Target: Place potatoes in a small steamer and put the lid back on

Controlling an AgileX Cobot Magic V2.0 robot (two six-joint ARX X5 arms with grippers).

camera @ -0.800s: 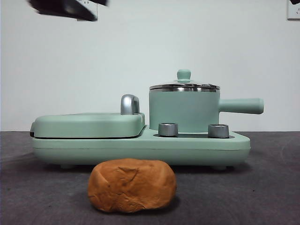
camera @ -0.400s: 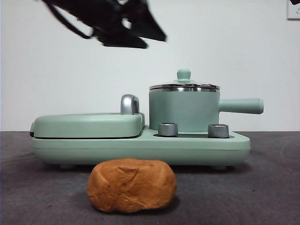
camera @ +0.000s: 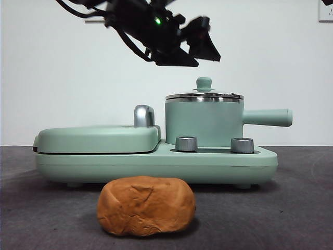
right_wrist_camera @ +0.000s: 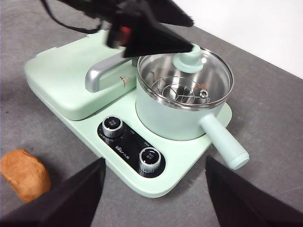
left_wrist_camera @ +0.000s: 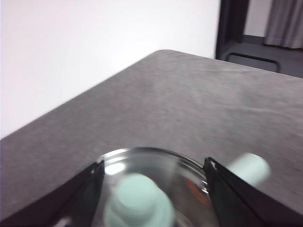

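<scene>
While the front view shows my left pincer (camera: 200,44) above and just left of the lid (camera: 204,96), which sits on the small steamer (camera: 204,122), the potatoes (camera: 146,205) lie on the worktop (camera: 302,208) in front. From the left wrist, its jaws are spread wide, empty, straddling the knob (left_wrist_camera: 137,201); I should centre, then descend. From the right wrist, the right pincer (right_wrist_camera: 154,182) waits open, empty.
</scene>
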